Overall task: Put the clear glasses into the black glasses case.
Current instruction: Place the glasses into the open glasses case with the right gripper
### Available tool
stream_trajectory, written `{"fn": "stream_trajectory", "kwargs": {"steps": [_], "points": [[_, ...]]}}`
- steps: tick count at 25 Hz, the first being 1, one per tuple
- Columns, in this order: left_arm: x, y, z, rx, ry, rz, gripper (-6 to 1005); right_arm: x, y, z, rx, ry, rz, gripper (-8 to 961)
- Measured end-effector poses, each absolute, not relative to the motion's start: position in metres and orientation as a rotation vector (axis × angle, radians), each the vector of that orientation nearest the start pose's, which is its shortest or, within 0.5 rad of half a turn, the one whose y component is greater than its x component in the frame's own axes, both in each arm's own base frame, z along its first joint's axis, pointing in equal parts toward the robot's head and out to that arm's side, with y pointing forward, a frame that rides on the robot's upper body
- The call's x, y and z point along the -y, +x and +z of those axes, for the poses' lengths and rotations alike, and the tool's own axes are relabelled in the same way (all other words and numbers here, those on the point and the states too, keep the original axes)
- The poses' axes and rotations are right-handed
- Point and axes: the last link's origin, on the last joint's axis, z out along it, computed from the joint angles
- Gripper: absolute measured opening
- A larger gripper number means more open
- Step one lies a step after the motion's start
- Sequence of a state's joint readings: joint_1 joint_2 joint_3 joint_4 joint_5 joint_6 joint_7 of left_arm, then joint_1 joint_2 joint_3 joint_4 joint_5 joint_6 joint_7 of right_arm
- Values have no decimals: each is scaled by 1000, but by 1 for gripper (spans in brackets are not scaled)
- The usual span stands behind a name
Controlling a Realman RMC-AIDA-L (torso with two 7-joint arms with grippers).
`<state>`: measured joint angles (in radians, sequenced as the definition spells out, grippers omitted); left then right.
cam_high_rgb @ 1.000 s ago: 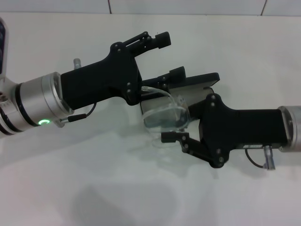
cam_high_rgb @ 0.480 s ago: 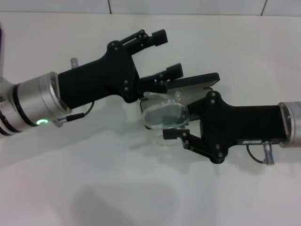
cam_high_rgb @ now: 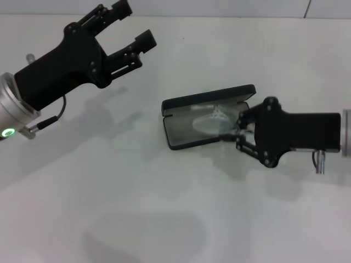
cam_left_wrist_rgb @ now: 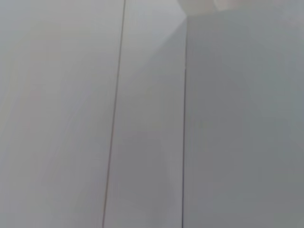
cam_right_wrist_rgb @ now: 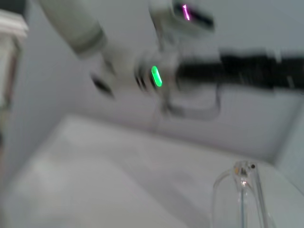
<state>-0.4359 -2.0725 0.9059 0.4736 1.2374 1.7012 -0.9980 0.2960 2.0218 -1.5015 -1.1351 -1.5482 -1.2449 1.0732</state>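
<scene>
The black glasses case [cam_high_rgb: 176, 138] lies open in the middle of the white table, its lid [cam_high_rgb: 211, 97] raised at the far side. The clear glasses [cam_high_rgb: 210, 123] are held in the air above it. My right gripper [cam_high_rgb: 238, 130] comes in from the right to the case's right end, shut on that end of the glasses. A clear part of the glasses [cam_right_wrist_rgb: 243, 192] shows close up in the right wrist view. My left gripper [cam_high_rgb: 133, 24] hangs open at the far left, well away from the case, with nothing in it.
The white table [cam_high_rgb: 164, 208] stretches around the case, with a tiled wall [cam_high_rgb: 219, 6] behind it. The left wrist view shows only pale wall panels [cam_left_wrist_rgb: 152, 142]. In the right wrist view the left arm [cam_right_wrist_rgb: 156, 76] with its green light appears blurred.
My left gripper has pulled back up and to the left, away from the case. My right gripper has shifted right and the glasses have come down towards the open case.
</scene>
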Motion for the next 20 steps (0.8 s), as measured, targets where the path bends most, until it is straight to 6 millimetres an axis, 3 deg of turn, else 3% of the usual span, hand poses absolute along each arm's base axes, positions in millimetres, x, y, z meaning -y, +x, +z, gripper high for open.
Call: {"fn": "stream_trajectory", "kwargs": {"steps": [7, 20], "points": [[-309, -240, 22, 279, -2287, -1347, 854, -320, 184, -47, 484, -2641, 151, 181], [-315, -239, 20, 293, -2294, -1323, 855, -331, 185, -64, 582, -2520, -25, 190]]}}
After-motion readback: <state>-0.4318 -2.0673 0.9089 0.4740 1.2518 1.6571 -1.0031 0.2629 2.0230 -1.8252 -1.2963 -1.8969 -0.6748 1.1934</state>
